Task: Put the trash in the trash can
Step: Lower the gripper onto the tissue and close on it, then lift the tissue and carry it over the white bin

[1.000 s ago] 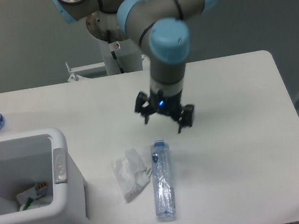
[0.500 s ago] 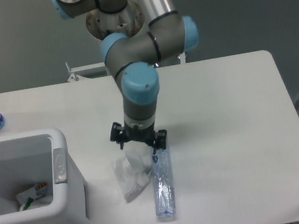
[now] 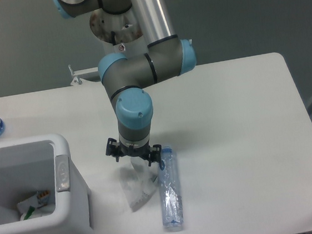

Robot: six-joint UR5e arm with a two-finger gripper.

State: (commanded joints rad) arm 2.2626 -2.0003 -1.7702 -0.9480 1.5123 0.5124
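Gripper (image 3: 134, 159) spread, fingers either side of wrapper (image 3: 136, 186) top, likely not yet gripping; poised for grab. Wrapper lies near table (image 3: 242, 141) front edge, bottle (image 3: 170, 189) just beside. Bin (image 3: 67, 176) at front-left corner, mouth up for drop.

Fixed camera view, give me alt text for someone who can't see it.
A robot arm's end effector is lowered directly over a crumpled plastic wrapper on a white table, with a clear plastic bottle lying just beside it. A white trash can stands at the left.
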